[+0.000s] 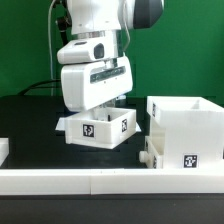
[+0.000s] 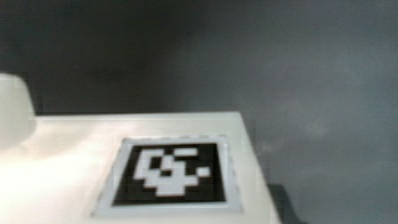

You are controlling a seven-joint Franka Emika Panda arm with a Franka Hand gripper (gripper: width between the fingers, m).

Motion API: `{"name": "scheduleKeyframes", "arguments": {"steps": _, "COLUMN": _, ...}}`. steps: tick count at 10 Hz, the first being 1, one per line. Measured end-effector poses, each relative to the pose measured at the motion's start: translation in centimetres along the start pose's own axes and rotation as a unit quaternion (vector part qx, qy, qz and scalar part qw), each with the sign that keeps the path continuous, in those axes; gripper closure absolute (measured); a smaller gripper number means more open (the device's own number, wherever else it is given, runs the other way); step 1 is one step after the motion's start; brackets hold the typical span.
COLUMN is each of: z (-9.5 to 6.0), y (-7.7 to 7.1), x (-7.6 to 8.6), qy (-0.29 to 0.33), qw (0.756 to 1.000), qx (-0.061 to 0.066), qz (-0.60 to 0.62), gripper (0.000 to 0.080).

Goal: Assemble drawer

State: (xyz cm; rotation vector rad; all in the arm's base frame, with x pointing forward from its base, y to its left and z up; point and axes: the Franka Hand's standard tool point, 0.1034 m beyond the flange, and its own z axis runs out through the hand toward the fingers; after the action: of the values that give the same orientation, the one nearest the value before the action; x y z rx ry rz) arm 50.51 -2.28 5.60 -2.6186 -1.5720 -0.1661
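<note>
A small white open-top tray [image 1: 99, 127] with a black-and-white tag on its front is held just above the black table at the centre. My gripper [image 1: 108, 106] reaches down into or onto the tray from above. The white hand hides its fingers, but they grip the tray. The large boxy housing [image 1: 187, 130] stands at the exterior view's right, open at the top, with a tag low on its front. A small white part [image 1: 149, 155] juts from its lower left side. The wrist view shows a blurred white tray face with a tag [image 2: 169, 172] very close, and no fingers.
The low white border wall [image 1: 100, 181] runs along the front of the table. A small white piece [image 1: 4, 150] shows at the exterior view's left edge. A green backdrop stands behind the arm.
</note>
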Motion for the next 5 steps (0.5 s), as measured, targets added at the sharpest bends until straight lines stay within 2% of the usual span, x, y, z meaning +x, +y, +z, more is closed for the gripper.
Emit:
{"name": "scheduleKeyframes", "arguments": {"steps": 3, "z": 0.11, "y": 0.11, "x": -0.32, "qy": -0.005, "qw": 0.994, "qx": 0.000, "qz": -0.113, "gripper": 0.0757}}
{"name": "scheduleKeyframes", "arguments": {"steps": 5, "z": 0.20, "y": 0.77, "x": -0.07, "qy": -0.015, "qw": 0.977, "qx": -0.001, "qz": -0.212, "gripper": 0.0757}}
